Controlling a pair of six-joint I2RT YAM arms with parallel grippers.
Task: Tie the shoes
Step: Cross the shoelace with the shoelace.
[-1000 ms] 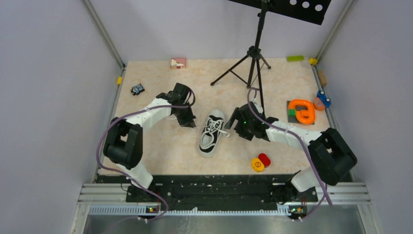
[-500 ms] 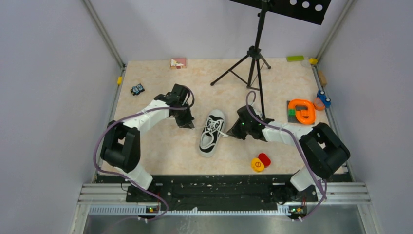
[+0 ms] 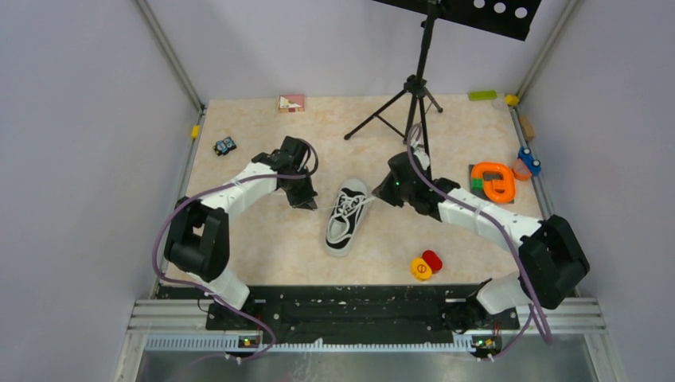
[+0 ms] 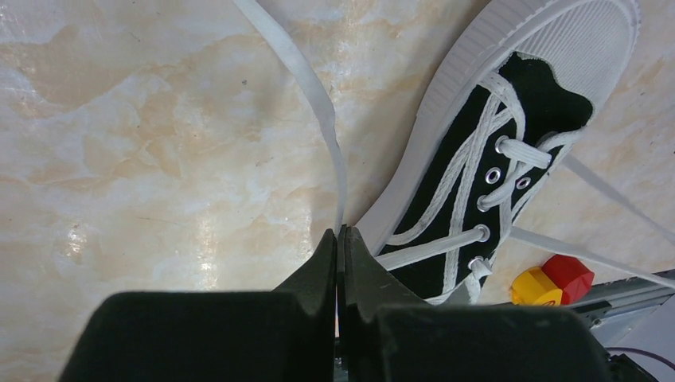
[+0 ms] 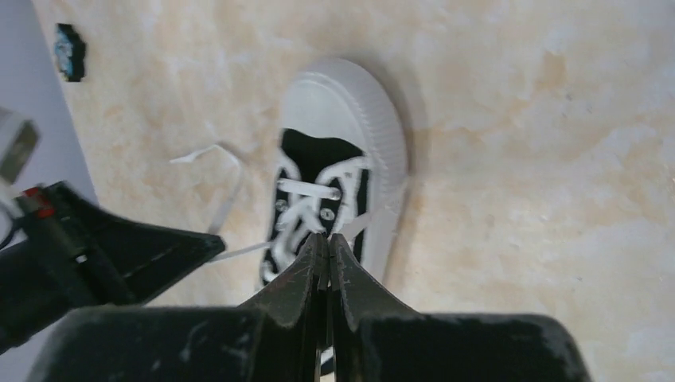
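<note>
The shoe (image 3: 347, 219), a small black sneaker with white toe cap and white laces, lies mid-table with its toe pointing away from the arm bases. My left gripper (image 3: 309, 205) sits just left of it, shut on the left lace (image 4: 318, 103), which curves over the floor into the tips of the left gripper (image 4: 341, 235). Beside them the shoe (image 4: 573, 48) shows its toe cap and eyelets. My right gripper (image 3: 379, 195) is right of the toe; in its wrist view the right gripper (image 5: 325, 239) is shut on the right lace (image 5: 362, 223), above the shoe (image 5: 342, 99).
A black tripod stand (image 3: 414, 103) rises behind the right gripper. Red and yellow pieces (image 3: 427, 265) lie near the front right. An orange toy (image 3: 493, 181) and blue toy (image 3: 528, 161) sit far right; a small toy car (image 3: 225, 146) and a puzzle box (image 3: 291, 103) at the back left.
My right gripper has closed on the right lace and moved toward the back of the table, beside the toe. The left gripper stays shut, almost unmoved.
</note>
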